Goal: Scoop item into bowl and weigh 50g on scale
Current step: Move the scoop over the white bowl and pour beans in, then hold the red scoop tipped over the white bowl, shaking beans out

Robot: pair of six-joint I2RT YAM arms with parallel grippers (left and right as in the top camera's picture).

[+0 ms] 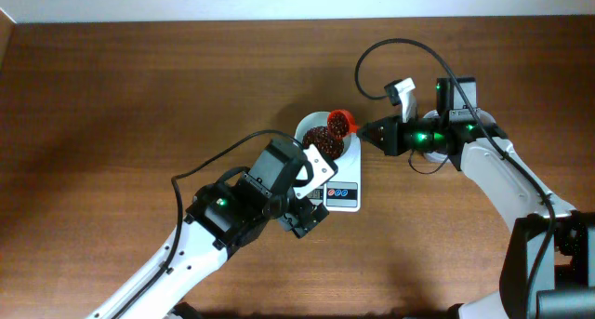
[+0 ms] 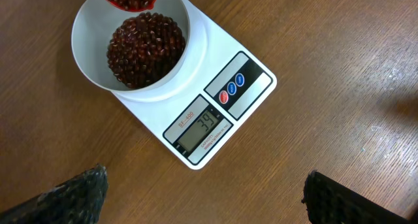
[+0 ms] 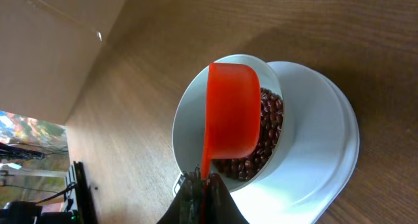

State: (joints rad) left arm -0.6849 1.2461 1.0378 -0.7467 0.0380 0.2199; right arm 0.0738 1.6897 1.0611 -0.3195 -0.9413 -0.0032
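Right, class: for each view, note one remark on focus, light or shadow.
Overhead: even light, beans too small to tell singly. Left wrist: scale display sharp, reading 39; tips of the left claw dark and blurred. Right wrist: scoop vivid and clear; right claw dark, out of focus at the bottom edge.

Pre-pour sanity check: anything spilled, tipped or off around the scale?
Nothing stands out. The small round white bowl sits upright on the white digital scale. The dark reddish-brown beans are heaped inside it, with none on the brown wooden table. The red plastic scoop hangs over the bowl with beans in it.
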